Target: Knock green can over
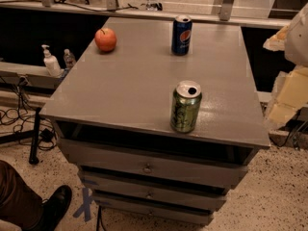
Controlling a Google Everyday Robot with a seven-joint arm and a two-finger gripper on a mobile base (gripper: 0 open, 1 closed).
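Here: green can [186, 107] stands upright on the grey cabinet top [130, 81], right of centre and close to the front edge. Its silver lid faces up, with the mouth hole showing. Nothing touches it.

Blue Pepsi can [181, 34] is upright too, near the far edge and well apart from the green can. Orange-red apple [105, 39] sits at the far left of the same top.

Gripper [288, 93]: pale cream-and-white form at the right edge of the view, off the cabinet's right side and apart from the green can. It is fully open; it holds nothing visible.

Below the top are drawers with small knobs [147, 168]. Left ledge carries a pump bottle [50, 61]. On the speckled floor are cables [14, 114] and a blue tape cross [85, 203]. A dark shoe [53, 206] shows at bottom left.
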